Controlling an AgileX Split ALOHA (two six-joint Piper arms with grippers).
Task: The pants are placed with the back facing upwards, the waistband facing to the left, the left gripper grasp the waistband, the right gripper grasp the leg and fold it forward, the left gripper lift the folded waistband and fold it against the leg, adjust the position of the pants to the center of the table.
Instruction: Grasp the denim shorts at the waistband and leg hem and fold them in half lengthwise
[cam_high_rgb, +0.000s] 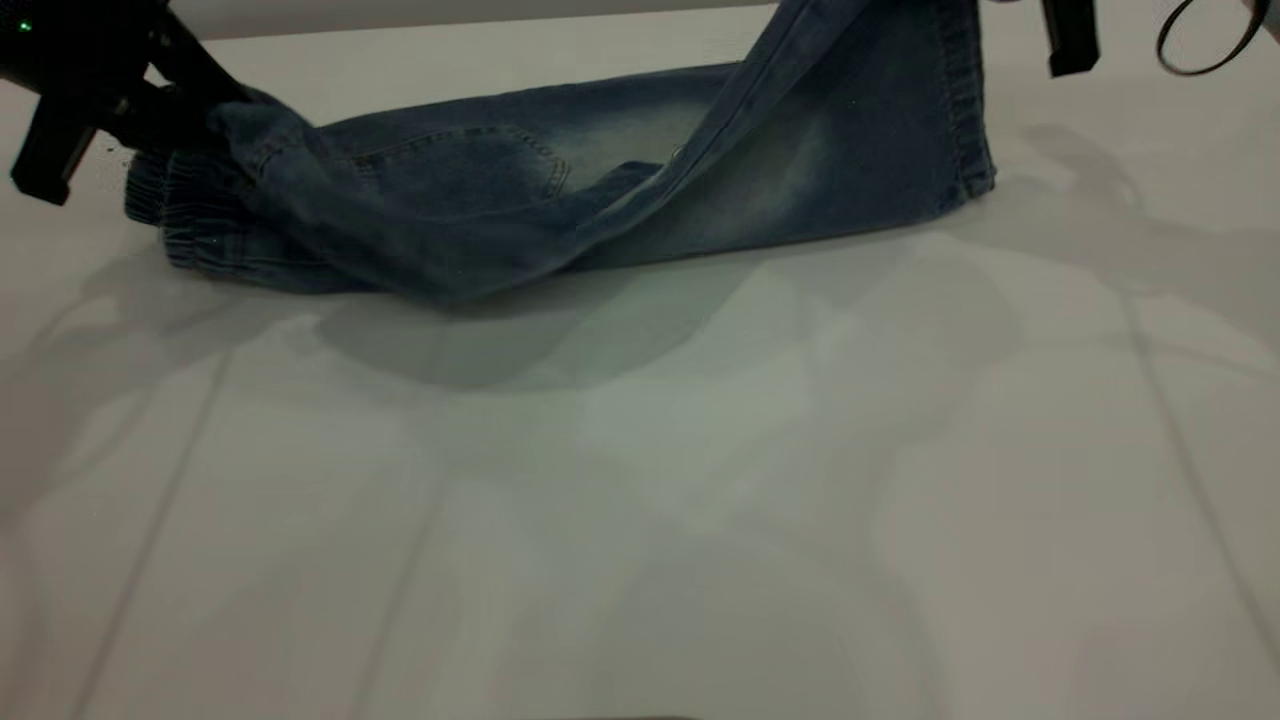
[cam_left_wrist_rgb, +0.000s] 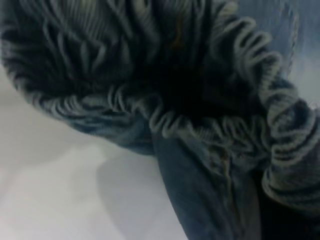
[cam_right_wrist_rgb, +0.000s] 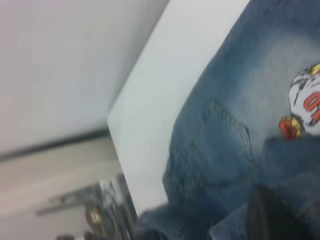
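Left gripper (cam_high_rgb: 150, 105) sits at the table's 10 o'clock corner in the exterior view, clamped onto the gathered waistband (cam_high_rgb: 190, 225); the left wrist view is filled with ruffled elastic (cam_left_wrist_rgb: 165, 120) right against the lens, which agrees with a hold. One part of the band is raised at the fingers; the rest sags to the surface below.

Right gripper (cam_high_rgb: 1068, 40) hangs at 1 o'clock, mostly cut off by the frame edge. The plain leg (cam_high_rgb: 830, 120) rises out of frame near it; whether its fingers are closed on the denim cannot be told. Its wrist view shows a back pocket (cam_right_wrist_rgb: 220, 145) and the cartoon print (cam_right_wrist_rgb: 307, 107) lying below.

The pants (cam_high_rgb: 560, 190) lie across the far part of the table (cam_high_rgb: 640, 500), waistband end at 9 o'clock, hems toward 3 o'clock.

Judgement: the lengthwise fold is in hand. To do it well, both ends should travel toward 6 o'clock together, keeping the cloth taut between them, so the lifted leg lands square on the printed one. Slack in the middle risks a diagonal crease.
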